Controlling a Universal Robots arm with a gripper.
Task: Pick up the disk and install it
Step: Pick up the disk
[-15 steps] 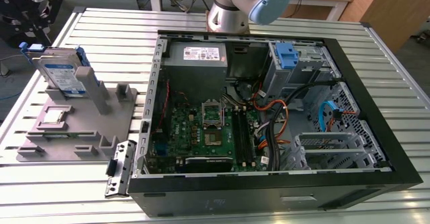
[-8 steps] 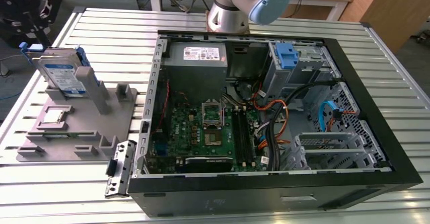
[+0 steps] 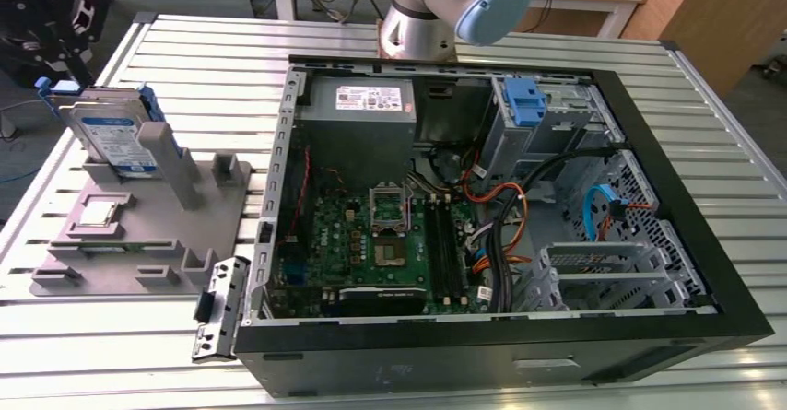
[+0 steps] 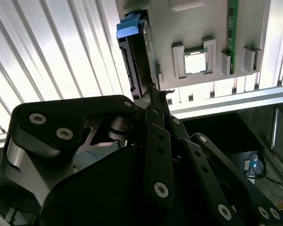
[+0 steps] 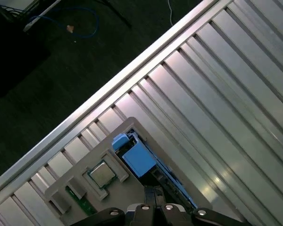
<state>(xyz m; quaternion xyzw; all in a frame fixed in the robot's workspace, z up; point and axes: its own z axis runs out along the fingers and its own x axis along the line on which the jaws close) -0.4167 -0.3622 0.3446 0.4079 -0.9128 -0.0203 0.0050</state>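
The disk (image 3: 113, 138) stands on edge in a grey holder block (image 3: 147, 235) at the exterior view's left. It is silver, with a white-and-blue label and a blue frame. In the first wrist view the disk's blue frame (image 5: 137, 159) lies just beyond my gripper (image 5: 153, 192). The second wrist view looks along the disk's thin edge (image 4: 134, 61), with its blue tab at the far end. My gripper (image 3: 55, 60) hangs just above the disk, shut, with nothing between its fingers and a small gap to the disk's edge.
A small square processor chip (image 3: 99, 212) sits in a pocket of the same holder, beside the disk. The open computer case (image 3: 492, 336) lies at the exterior view's right, showing its motherboard (image 3: 369, 244), grey power supply (image 3: 369, 101) and drive bays (image 3: 615, 207). The slatted metal table (image 5: 236, 84) carries everything.
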